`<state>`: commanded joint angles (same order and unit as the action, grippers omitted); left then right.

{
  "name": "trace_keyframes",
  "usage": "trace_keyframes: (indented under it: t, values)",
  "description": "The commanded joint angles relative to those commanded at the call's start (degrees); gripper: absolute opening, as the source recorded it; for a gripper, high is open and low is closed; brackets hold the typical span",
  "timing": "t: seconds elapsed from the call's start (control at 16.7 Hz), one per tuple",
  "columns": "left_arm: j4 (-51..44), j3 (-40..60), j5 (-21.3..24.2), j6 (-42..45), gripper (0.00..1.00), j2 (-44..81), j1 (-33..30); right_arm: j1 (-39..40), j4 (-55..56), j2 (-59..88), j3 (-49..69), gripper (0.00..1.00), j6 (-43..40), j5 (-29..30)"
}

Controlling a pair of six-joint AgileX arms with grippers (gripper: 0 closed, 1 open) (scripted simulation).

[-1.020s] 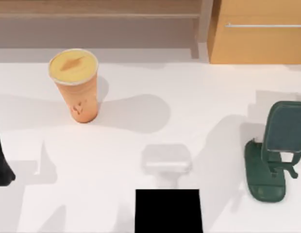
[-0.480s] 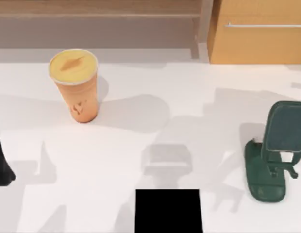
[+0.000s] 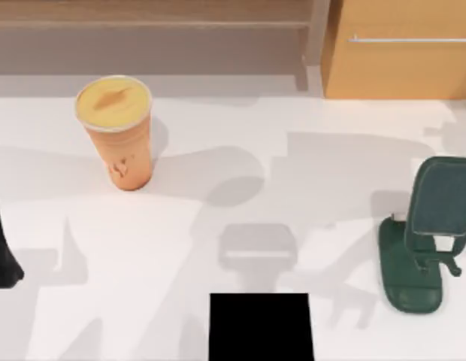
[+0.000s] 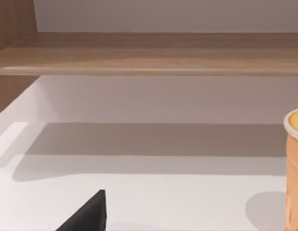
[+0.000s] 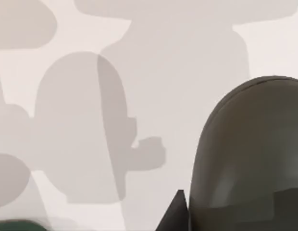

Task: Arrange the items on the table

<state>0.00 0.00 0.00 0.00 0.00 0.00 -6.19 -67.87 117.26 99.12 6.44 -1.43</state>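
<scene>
One item, the grey mouse [image 5: 250, 154], is carried by the right hand [image 5: 187, 216]. In the right wrist view the mouse sits close under the camera with a dark finger [image 5: 177, 211] against its side, while the table [image 3: 308, 150] lies well below, crossed by shadows. The hand is therefore judged to be clenched on the mouse, which is held clear of the surface so that it can be moved without dragging.

The black pad [image 3: 261, 327], at the middle of the table's front edge, is bare and is judged the likely place for the mouse. The orange cup [image 3: 116, 135] stands upright near the far left corner. The green phone stand [image 3: 425, 241] stands unoccupied by the right edge. The left hand [image 3: 0, 252] is parked at the left edge; its state cannot be told.
</scene>
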Motion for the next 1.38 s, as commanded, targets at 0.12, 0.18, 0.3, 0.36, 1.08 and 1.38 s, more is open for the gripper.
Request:
trace_keyframes:
  t: [0.12,0.18,0.3,0.36,1.08,1.38]
  values:
    - [0.0,0.0,0.0,0.0,1.0,0.0,0.0,5.82,2.78,-0.6,-0.27,0.0,-6.55,-1.44]
    - [0.0,0.0,0.0,0.0,1.0,0.0,0.0,9.25,4.33,-0.95,-0.52,0.0,-10.7,-2.2]
    - [0.0,0.0,0.0,0.0,1.0,0.0,0.0,16.81,7.54,-1.7,-1.32,0.0,-20.72,-3.65]
    - [0.0,0.0,0.0,0.0,1.0,0.0,0.0,20.79,9.11,-2.08,-1.87,0.0,-26.59,-4.3]
    - [0.0,0.0,0.0,0.0,1.0,0.0,0.0,57.79,16.62,-3.86,-14.89,0.0,-108.44,-3.28]
    - [0.0,0.0,0.0,0.0,1.0,0.0,0.0,62.49,14.41,-3.49,-20.3,0.0,-125.32,0.06]
